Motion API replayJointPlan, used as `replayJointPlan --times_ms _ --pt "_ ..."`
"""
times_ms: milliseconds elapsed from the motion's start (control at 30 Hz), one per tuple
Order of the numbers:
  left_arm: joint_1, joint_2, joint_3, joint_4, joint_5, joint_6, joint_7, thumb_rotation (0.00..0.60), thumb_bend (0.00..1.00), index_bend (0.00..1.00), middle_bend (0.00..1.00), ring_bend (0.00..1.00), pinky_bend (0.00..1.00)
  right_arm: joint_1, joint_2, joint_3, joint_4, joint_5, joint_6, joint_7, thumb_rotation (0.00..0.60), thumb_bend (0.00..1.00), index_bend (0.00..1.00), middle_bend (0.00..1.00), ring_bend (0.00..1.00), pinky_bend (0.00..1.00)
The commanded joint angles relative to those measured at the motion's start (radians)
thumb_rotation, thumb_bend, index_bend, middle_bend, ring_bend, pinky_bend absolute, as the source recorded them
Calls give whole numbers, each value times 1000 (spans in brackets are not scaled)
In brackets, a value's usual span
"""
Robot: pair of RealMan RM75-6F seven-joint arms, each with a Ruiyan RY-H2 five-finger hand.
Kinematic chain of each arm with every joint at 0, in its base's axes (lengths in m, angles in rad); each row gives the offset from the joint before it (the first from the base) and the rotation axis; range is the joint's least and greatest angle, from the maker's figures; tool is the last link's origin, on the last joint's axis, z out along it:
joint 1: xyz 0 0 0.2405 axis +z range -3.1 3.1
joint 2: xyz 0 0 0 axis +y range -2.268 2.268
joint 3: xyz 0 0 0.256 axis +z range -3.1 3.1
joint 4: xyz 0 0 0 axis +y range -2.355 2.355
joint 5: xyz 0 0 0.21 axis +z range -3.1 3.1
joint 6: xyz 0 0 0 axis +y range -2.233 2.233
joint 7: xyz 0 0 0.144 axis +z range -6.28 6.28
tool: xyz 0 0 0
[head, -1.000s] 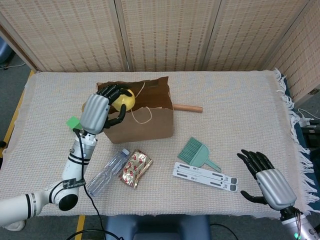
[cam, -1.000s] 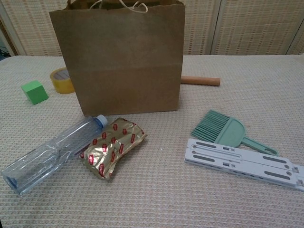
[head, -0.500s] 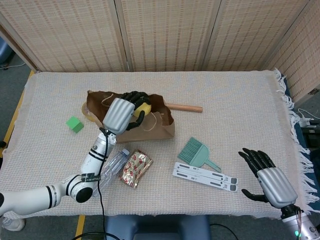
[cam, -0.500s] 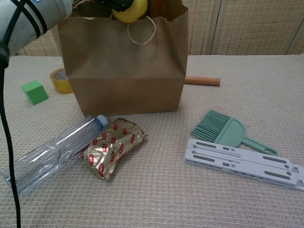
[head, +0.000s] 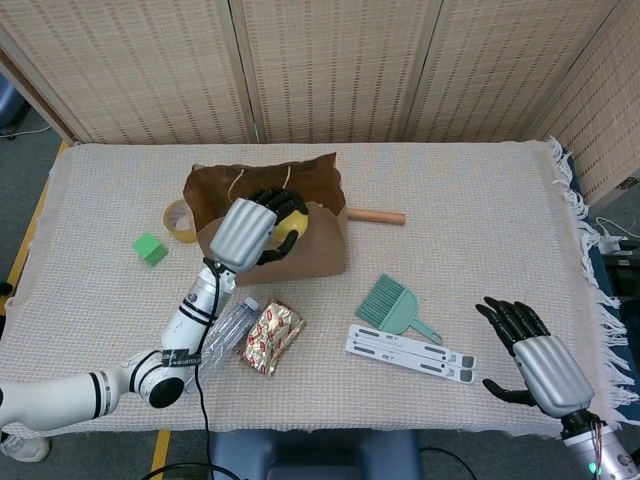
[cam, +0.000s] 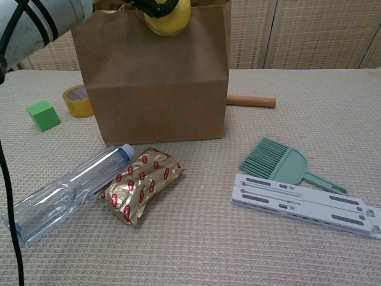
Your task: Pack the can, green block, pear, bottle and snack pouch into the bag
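left hand (head: 252, 225) grips pear (head: 288, 224) at front rim of bag (head: 300, 255). right hand (head: 535, 355) empty, fingers spread, over surface (head: 480, 230). bottle (head: 215, 345), snack pouch (head: 270, 336) before bag; green block (head: 149, 248) to its left.

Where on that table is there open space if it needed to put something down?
Bare cloth lies right of the wooden stick and beyond the green brush. It is crowded around the bag, with bottle, snack pouch and tape roll close by.
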Motion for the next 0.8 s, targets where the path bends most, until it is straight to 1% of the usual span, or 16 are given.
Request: replayJointPlan --times_ms 33,167,367,533,633,800 --pt "-1 -4 -1 3 -6 2 2 600 471 373 327 277 460 -1 2 0 0 -2 3 4 600 98 0 0 0 0" --pt "-10 -9 -6 27 18 19 3 600 473 375 332 288 469 -1 6 2 0 -4 7 12 600 97 0 0 0 0" --pt "-47 -30 -70 55 -4 35 -9 600 476 377 334 288 466 0 10 8 1 6 10 18 600 98 0 0 0 0" --pt "-83 -44 -98 87 -34 20 6 600 477 379 335 288 465 2 12 12 0 13 12 20 600 97 0 0 0 0" --pt "-97 -66 -95 118 -55 8 14 600 477 380 335 288 465 2 14 14 -2 15 14 23 600 97 0 0 0 0" --pt "-109 -105 -62 168 -58 -12 8 600 476 377 333 284 461 2 18 16 -2 17 14 31 600 97 0 0 0 0"
